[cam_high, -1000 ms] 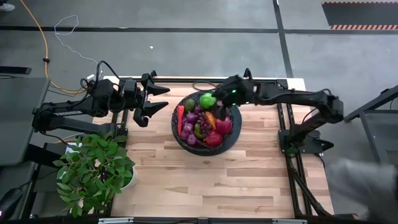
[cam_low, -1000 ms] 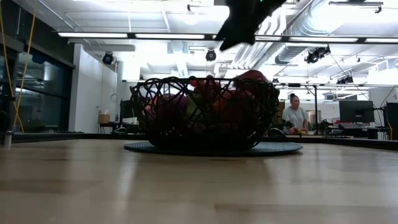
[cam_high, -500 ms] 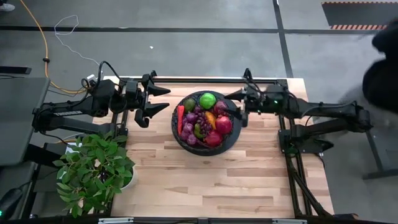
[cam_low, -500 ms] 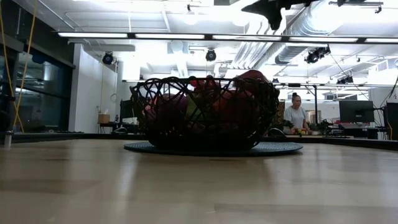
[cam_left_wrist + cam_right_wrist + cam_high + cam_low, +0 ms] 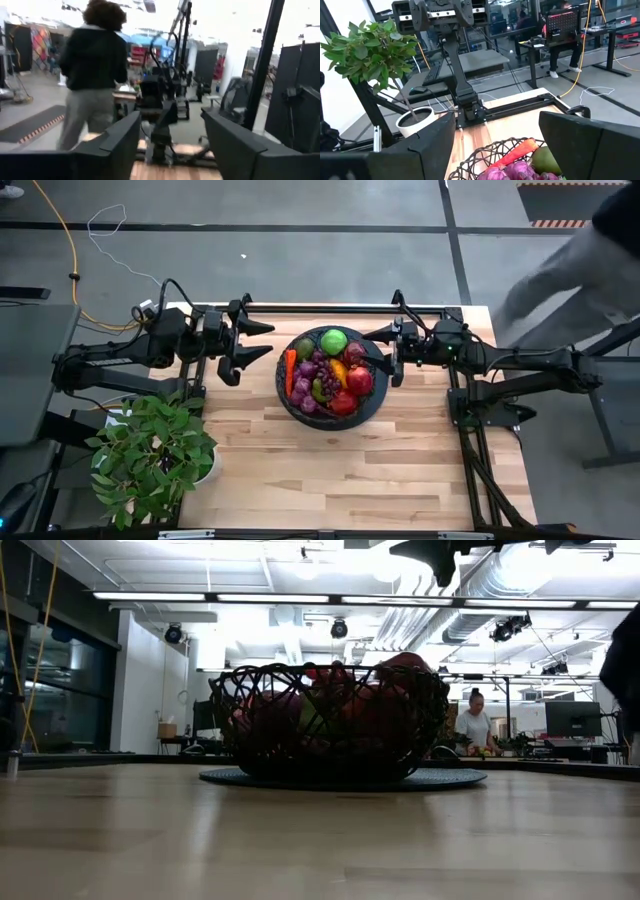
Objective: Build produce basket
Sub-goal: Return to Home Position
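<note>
Right gripper (image 5: 381,355) hangs spread wide and empty just beside the basket (image 5: 295,409) rim (left gripper (image 5: 262,340) likewise, farther off), produce (image 5: 322,372) piled inside, so a low swing could probably snag the mesh and spill it.

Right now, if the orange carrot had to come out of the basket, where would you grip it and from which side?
Probably its middle, from straight above. The carrot lies lengthwise inside the basket, along the wall nearest the open left gripper, with purple grapes crowding its other side, so a side approach looks blocked; close across its slim width.
</note>
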`<state>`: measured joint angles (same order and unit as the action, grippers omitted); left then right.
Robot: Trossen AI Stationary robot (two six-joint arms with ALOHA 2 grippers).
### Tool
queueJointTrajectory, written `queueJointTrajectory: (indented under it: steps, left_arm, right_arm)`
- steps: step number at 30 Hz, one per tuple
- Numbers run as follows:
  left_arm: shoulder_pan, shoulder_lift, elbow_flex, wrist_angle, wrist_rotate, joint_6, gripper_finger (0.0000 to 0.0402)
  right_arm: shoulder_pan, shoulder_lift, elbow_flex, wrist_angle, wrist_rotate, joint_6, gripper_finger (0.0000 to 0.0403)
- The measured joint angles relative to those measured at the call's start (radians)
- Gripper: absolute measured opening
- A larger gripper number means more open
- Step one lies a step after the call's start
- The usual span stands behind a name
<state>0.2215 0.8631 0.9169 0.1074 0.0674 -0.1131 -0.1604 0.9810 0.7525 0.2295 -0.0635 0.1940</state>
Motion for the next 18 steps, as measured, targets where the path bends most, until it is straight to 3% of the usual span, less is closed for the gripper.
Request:
queueJointTrajectory:
  steps: [3,7,8,14,18]
  left_arm:
    - [-0.031,0.000,0.000,-0.057,0.000,-0.013,0.0156]
    - [-0.101,-0.001,-0.032,-0.084,0.001,-0.032,0.0032]
    - [-0.118,-0.003,-0.058,-0.065,0.000,-0.039,0.0017]
    - [-0.181,-0.084,-0.286,0.180,-0.055,-0.073,0.0004]
    - [-0.175,-0.171,-0.391,0.178,-0.056,-0.086,0.0002]
  right_arm:
    - [0.000,0.000,0.000,0.000,0.000,0.012,0.0271]
    - [0.000,0.000,0.001,0.000,0.000,0.024,0.0271]
    - [0.000,0.000,0.001,-0.001,0.000,0.024,0.0271]
    - [0.000,0.001,0.002,-0.010,0.000,0.026,0.0271]
    - [0.000,0.001,0.002,-0.010,0.000,0.033,0.0271]
